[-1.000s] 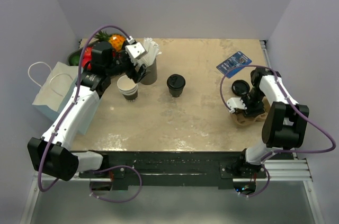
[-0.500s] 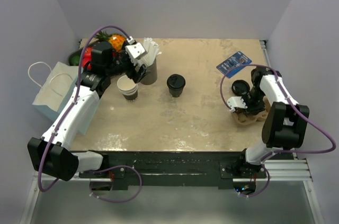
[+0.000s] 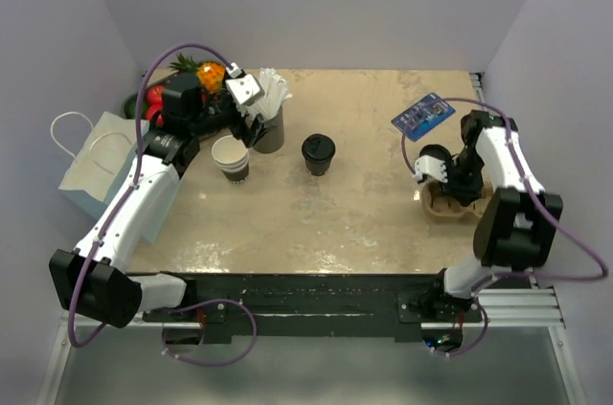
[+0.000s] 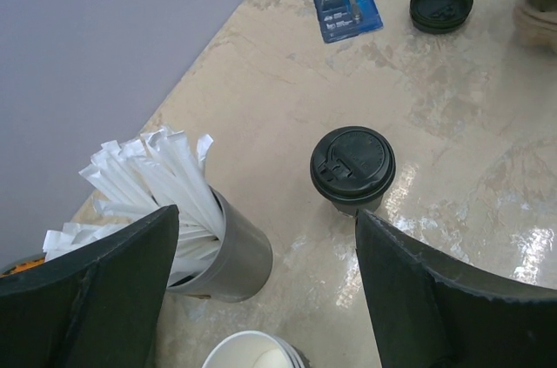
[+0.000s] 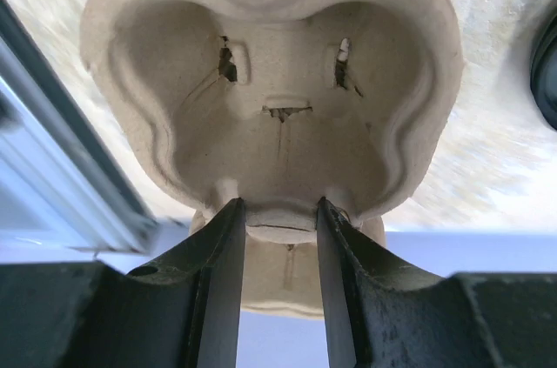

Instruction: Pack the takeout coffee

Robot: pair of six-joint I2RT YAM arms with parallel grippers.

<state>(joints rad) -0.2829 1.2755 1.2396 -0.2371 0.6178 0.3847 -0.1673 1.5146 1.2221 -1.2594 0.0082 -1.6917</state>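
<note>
Pinching the edge of the cup tray point(image 5: 270, 107), the right gripper point(image 5: 278, 211) is just starting; the takeout coffee point(image 3: 318, 153) stands apart, unpacked, and the left gripper point(image 4: 268, 216) is spread wide.

Soft, even light fills the overhead view, so the takeout coffee point(image 3: 318, 153) throws only a faint shadow on the table point(image 3: 364, 223). From the left wrist, white glare patches shine on the table just beside the coffee's base and farther to its right. The right wrist picture holds the cup carrier point(image 5: 270, 98) sharp, the table beyond blurred.
</note>
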